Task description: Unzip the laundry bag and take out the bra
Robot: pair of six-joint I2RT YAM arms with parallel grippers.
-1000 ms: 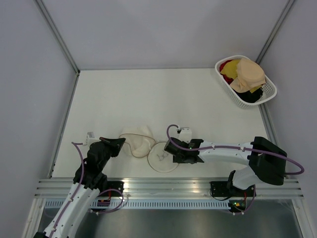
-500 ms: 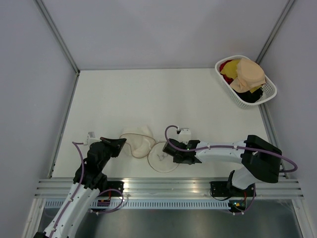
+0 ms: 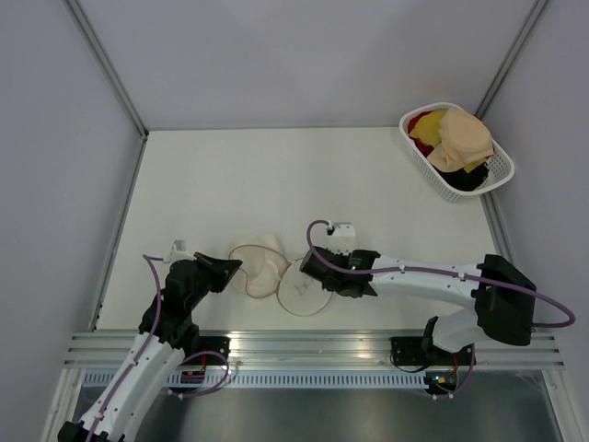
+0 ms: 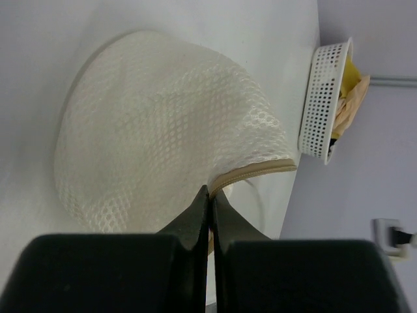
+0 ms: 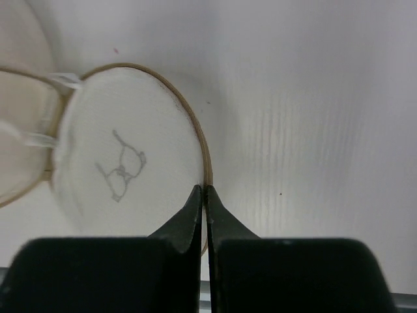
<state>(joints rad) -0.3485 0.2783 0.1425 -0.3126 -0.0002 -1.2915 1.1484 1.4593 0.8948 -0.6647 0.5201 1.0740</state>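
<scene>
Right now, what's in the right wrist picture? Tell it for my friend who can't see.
The right gripper, fingers shut, pinches the tan rim of the round white disc of the bag; the disc bears a small bra drawing. The bag's mesh part shows at the left edge, all lying on a white table.

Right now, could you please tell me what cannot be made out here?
Inside the laundry bag: left wrist view, the mesh hides any contents.
What the right hand pinches at the bag's rim, zip pull or bare edge: right wrist view, its own fingers cover it.
Clothes in the basket: top view, too small to name.
Bag's near side: left wrist view, hidden behind the left hand.
</scene>
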